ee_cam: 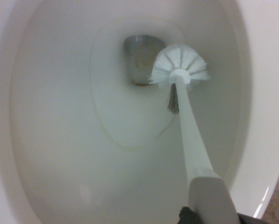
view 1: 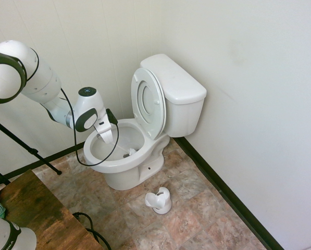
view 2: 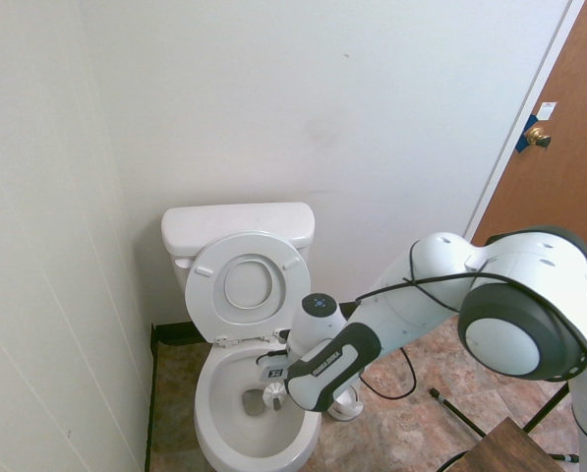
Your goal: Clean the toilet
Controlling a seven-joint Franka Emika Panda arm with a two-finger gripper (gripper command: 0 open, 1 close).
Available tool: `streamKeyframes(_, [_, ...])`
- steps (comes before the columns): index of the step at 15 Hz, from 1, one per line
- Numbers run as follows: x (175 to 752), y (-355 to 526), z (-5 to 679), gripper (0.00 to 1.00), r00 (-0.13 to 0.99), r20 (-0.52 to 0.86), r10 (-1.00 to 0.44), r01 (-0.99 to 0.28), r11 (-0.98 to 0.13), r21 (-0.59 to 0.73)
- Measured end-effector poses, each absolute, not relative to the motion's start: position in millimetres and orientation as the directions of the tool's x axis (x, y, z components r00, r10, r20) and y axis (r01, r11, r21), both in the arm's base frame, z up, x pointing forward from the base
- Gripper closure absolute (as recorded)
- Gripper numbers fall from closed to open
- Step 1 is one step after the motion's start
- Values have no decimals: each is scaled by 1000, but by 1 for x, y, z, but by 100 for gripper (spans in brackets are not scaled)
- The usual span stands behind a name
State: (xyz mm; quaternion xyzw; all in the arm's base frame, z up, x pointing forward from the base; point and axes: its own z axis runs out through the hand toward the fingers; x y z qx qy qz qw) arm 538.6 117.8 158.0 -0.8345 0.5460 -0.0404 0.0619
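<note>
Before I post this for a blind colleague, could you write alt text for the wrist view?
A white toilet brush reaches into a toilet bowl, its round bristle head beside the dark drain opening and its handle running to the picture's bottom edge. A faint brownish ring marks the bowl's inside.

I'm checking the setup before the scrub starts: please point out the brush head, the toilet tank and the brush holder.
Brush head (ee_cam: pixel 179 63): wrist view, on its white bristles.
Toilet tank (view 1: pixel 173 78): first exterior view, on its lid.
Brush holder (view 1: pixel 162 203): first exterior view, on its body.
</note>
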Motion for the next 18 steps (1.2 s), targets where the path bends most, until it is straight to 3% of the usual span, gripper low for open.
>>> streamKeyframes(12, [655,204,164,100,459,27,-888,-868,-455,-196])
streamKeyframes(18, [647,249,154,100,513,46,-857,-843,-513,-159])
